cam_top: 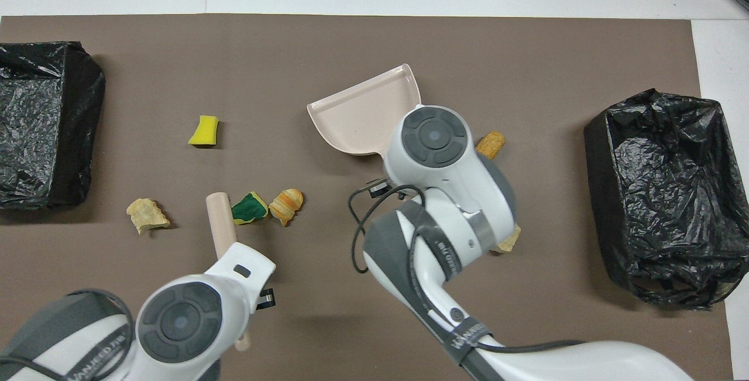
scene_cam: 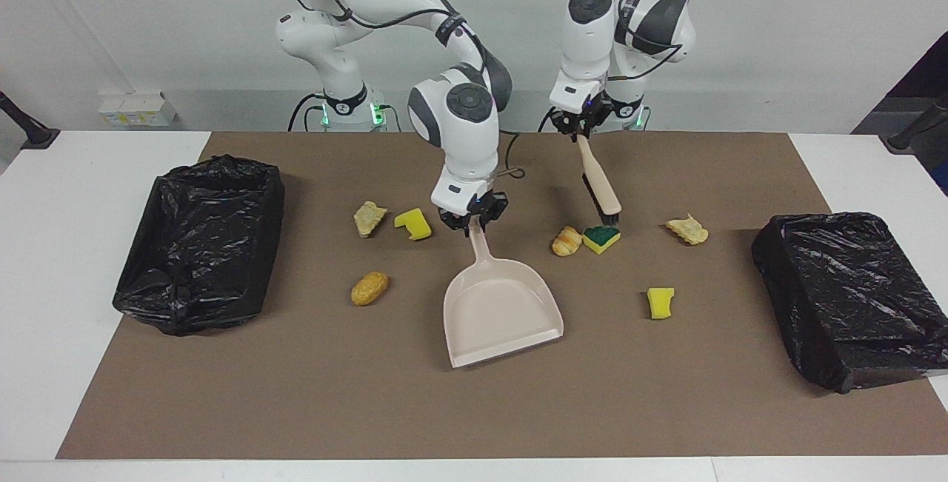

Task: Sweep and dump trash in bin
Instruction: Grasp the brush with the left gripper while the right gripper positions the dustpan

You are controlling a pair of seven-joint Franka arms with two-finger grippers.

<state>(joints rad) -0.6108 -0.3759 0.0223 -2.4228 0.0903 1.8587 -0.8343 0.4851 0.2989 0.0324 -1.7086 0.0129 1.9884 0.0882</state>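
While my left gripper (scene_cam: 580,129) clamps the brush (scene_cam: 601,189), bristles touching the green sponge (scene_cam: 601,238), my right gripper (scene_cam: 472,217) clamps the dustpan (scene_cam: 500,308), mouth open away from the arms; 7 scraps lie scattered.

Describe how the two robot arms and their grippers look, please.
Both arms have glossy white shells with dark grey joint bands and round grey caps. Black cables run along them. Grey lettering marks the bands. The left gripper and the right gripper are small, black and two-fingered. Green lights glow at the bases.
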